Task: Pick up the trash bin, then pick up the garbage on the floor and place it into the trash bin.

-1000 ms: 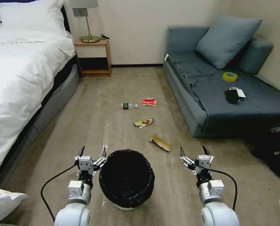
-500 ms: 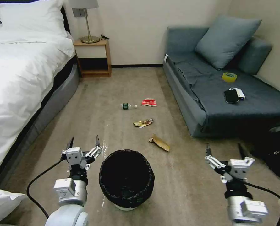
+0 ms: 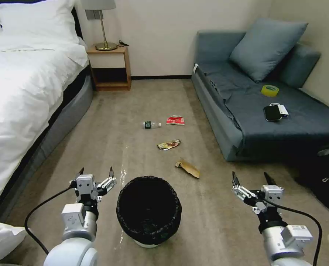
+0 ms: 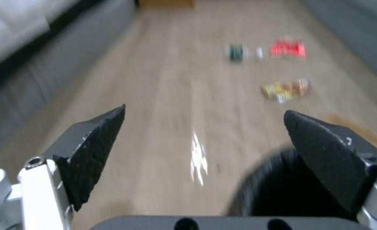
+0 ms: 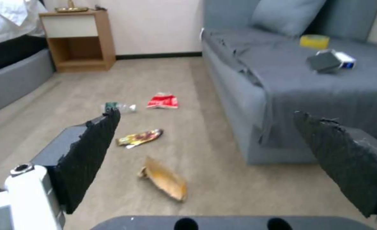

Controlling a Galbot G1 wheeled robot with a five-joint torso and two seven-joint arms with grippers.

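Both pincers are spread wide and hold nothing. From the head view, the left gripper point(image 3: 95, 174) hangs high up to the left of the trash bin point(image 3: 148, 209), not touching it; the right gripper point(image 3: 252, 178) hangs well apart from the bin on the other side, over bare floor; each one has shiny metal knuckles and pointy black tips. The bin is round, with a crinkly black bag folded over its rim and a bit of white wall at the bottom; it stands on the smooth beige floor point(image 3: 109, 136). Past the bin lies the garbage in a loose line: a flat crumpled brown paper bag point(image 3: 188, 168) nearest, then a shiny yellow-brown wrapper point(image 3: 168, 144), then a little clear bottle point(image 3: 151, 125) with a green label lying on its side, and a red-and-white packet point(image 3: 175, 120) just beside it. A soft grey sofa point(image 3: 238, 122) sits on the right; a bed with puffy white covers point(image 3: 20, 96) sits on the left.

From the left wrist view, two rough black fingertips point(image 4: 98, 150) stand far apart; the black rim of the bin point(image 4: 261, 198) curves just inside one of them; the blurry bottle point(image 4: 243, 52), packet point(image 4: 288, 48) and wrapper point(image 4: 285, 90) lie farther off.

From the right wrist view, the grainy black pads point(image 5: 90, 153) are spread wide; between them lie the brown bag point(image 5: 163, 182), the wrapper point(image 5: 139, 138), the packet point(image 5: 163, 101) and the bottle point(image 5: 119, 107), all on the floor.
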